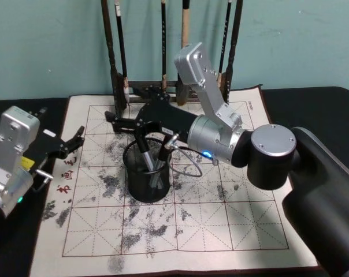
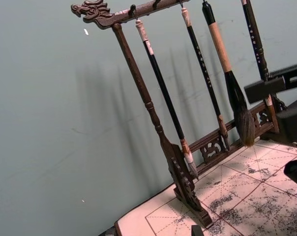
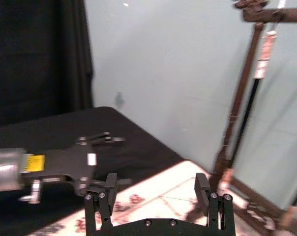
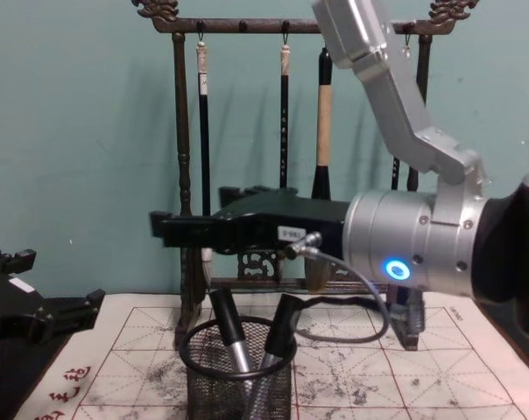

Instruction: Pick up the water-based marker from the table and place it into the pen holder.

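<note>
One gripper [image 1: 118, 120] — right — open-fingered above pen holder [image 1: 147, 175]

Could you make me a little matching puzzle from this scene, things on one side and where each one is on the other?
Things:
1. pen holder
2. brush rack
3. right gripper
4. left gripper

Places:
A. at the mat's left edge
B. above the mesh cup, jaws open
C. on the mat, two markers inside
D. at the mat's far edge, by the wall

Pairs: 1-C, 2-D, 3-B, 4-A
</note>
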